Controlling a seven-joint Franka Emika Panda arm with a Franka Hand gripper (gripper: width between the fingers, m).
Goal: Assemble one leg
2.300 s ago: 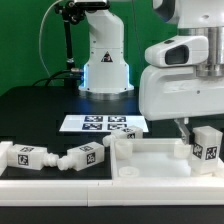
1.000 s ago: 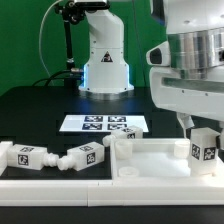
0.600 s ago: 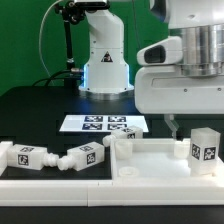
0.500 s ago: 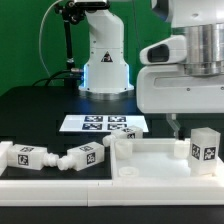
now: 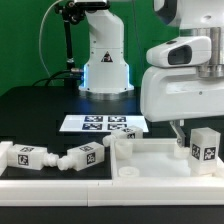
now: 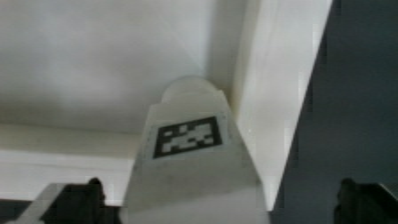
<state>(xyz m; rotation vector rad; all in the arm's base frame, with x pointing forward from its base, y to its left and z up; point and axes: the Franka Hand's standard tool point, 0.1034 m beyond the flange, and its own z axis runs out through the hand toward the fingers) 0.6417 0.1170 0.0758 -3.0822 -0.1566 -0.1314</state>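
I see the leg (image 5: 204, 148), a chunky white plastic peg with a square black-and-white tag, upright in the corner of the tray-like white panel (image 5: 150, 160). It sits just below my end effector (image 5: 178, 138), whose fingers (image 6: 68, 199) flank it, released, not touching.

Tagged leg (image 6: 192, 150) upright, between two dark fingers (image 6: 75, 203), white panel (image 6: 89, 60) behind

no readable text, only tag markers
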